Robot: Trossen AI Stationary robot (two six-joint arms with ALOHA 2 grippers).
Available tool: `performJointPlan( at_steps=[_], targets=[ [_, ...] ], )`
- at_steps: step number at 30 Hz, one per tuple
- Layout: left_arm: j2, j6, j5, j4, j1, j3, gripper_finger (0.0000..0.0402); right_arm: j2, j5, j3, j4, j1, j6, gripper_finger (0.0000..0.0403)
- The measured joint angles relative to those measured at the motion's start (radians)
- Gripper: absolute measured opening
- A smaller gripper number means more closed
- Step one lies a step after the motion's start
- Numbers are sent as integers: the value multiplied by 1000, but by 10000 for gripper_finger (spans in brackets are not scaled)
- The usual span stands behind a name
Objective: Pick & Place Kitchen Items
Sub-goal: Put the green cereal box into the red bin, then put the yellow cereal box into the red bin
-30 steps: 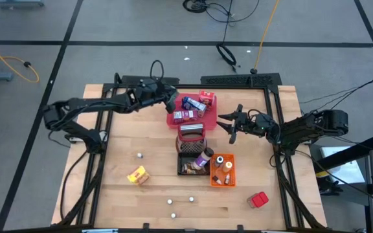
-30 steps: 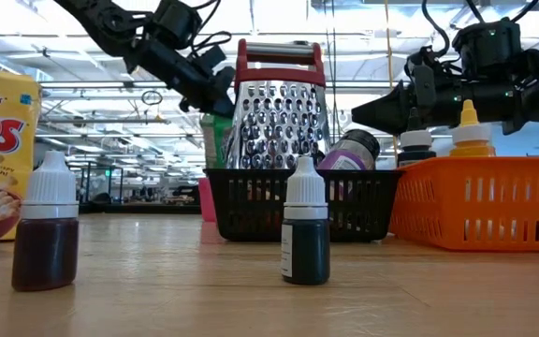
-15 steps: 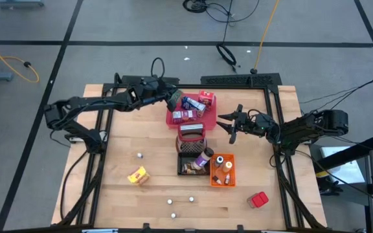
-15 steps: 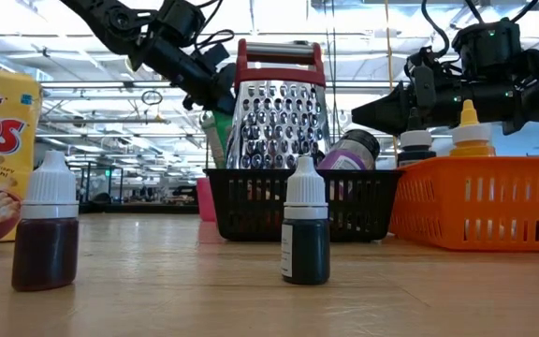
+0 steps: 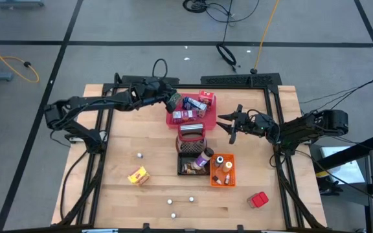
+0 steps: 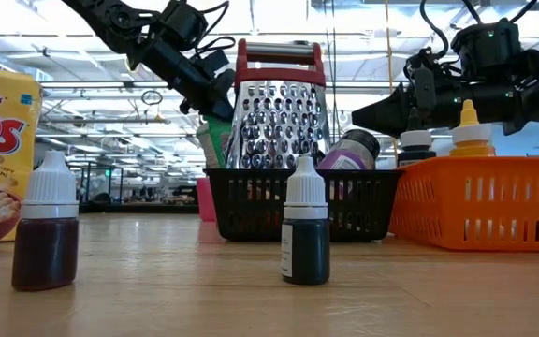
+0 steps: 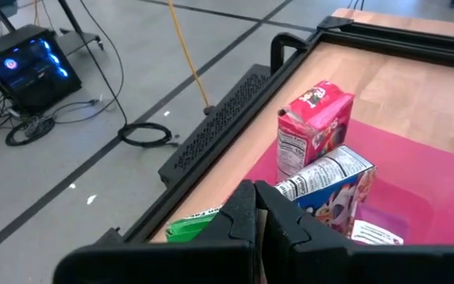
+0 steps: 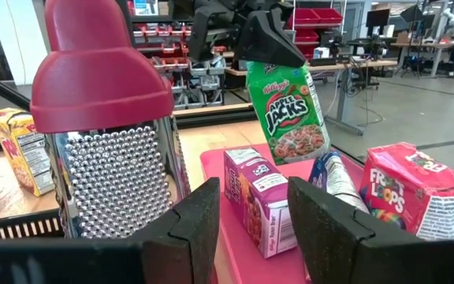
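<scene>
A grey floor crossed by dark lines and loose cables surrounds the wooden tabletop, and shelving shows in the room beyond. Near the far edge, about mid-width, sits a flat red tray carrying small cereal boxes: a red Froot Loops box, a pink-purple box and a blue-white box leaning among them. The left gripper hangs over the tray's left end with its fingers clamped on a green Apple Jacks box, which is lifted clear of the tray and tilted. The right gripper waits in the air to the right of the tray, its fingers spread apart and holding nothing.

Just in front of the tray, at the tabletop's centre, a red-handled steel grater stands upright behind a black wire basket that holds a black-lidded jar with a purple label lying against its right rim. An orange bin touches the basket's right side and contains bottles, one with a yellow nozzle. A yellow cereal box lies toward the front left, a red box lies near the front right corner, and small white-capped dark bottles stand scattered along the front.
</scene>
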Motion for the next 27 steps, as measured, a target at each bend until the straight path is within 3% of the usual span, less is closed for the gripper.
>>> performJointPlan(
  at_steps=[12, 21, 27],
  targets=[
    [5, 4, 0, 20, -2, 1, 5, 0, 0, 0, 0, 0, 3, 141],
    [90, 2, -16, 79, 0, 2, 65, 0, 0, 0, -4, 0, 3, 141],
    [77, 16, -53, 123, 10, 2, 98, 0, 0, 0, -24, 0, 3, 141]
  ],
)
